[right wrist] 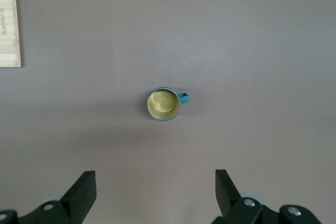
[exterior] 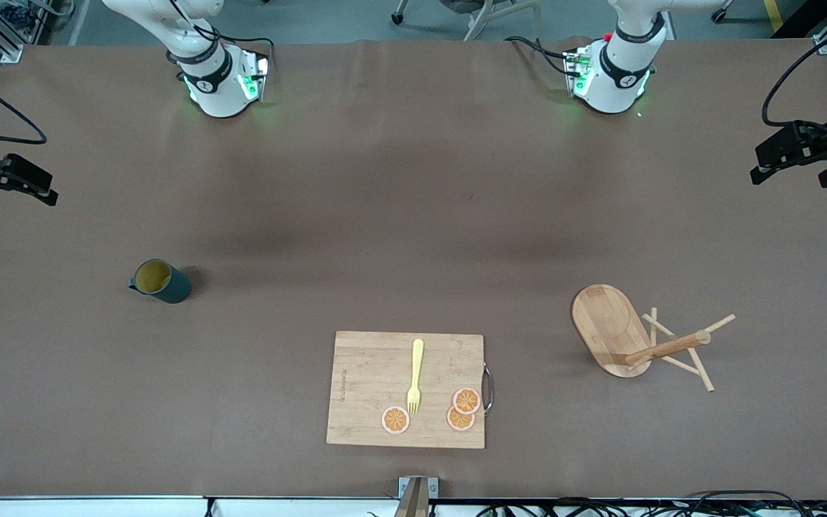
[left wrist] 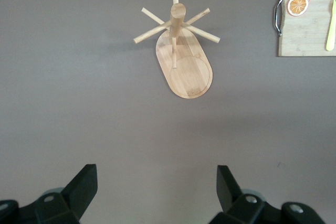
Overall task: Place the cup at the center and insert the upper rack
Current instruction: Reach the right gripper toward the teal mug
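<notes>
Cup and upper rack, both lying apart from spread jaws.
Cup (exterior: 161,281) standing under the right gripper (right wrist: 155,190); upper rack (exterior: 643,337) standing upright under the left gripper (left wrist: 157,187); no writing readable.

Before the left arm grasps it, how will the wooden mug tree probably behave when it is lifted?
The mug tree stands upright, so it may tip if nudged high on the post. Its thin pegs look snappable. The oval base probably makes it bottom-heavy, and it seems rigid.

Bamboo cutting board (exterior: 385,391) lies flat on brown table (exterior: 413,215), well apart from both grippers, approx. midway btwn them. On board: yellow fork (exterior: 415,375), 3 orange slices (exterior: 461,409), two overlapping. Metal handle (exterior: 487,388) on board edge twd left gripper.
</notes>
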Robot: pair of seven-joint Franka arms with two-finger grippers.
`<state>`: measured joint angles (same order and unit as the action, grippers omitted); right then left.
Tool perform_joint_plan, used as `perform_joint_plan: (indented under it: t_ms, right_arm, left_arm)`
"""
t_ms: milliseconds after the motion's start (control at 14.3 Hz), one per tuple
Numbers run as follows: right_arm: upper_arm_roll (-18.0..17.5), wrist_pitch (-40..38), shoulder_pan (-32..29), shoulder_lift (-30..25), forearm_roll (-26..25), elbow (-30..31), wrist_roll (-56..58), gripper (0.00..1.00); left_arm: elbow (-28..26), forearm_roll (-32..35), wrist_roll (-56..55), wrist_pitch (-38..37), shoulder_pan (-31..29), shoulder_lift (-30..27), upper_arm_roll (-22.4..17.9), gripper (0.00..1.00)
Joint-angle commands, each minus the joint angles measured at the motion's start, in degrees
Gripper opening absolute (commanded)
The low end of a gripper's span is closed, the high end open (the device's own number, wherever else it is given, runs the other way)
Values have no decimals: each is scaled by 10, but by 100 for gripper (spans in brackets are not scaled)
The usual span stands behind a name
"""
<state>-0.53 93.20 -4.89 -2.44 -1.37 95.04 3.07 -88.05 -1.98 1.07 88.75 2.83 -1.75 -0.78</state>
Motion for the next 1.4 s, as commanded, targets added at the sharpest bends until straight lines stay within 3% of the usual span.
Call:
perform_joint_plan:
  t_ms: [0, 490, 1331]
  right_arm:
    - [-6, 1, -5, -14, -3, 7, -3, 100]
    - [-5, -5, -6, -6, -3, 7, -3, 100]
    - [-5, 74, 26, 181, -2, 29, -4, 100]
  left_arm:
    - [8, 2, -2, 3, -3, 0, 3, 100]
    - [5, 2, -2, -2, -2, 1, 3, 100]
    - [5, 3, -2, -2, -2, 1, 3, 100]
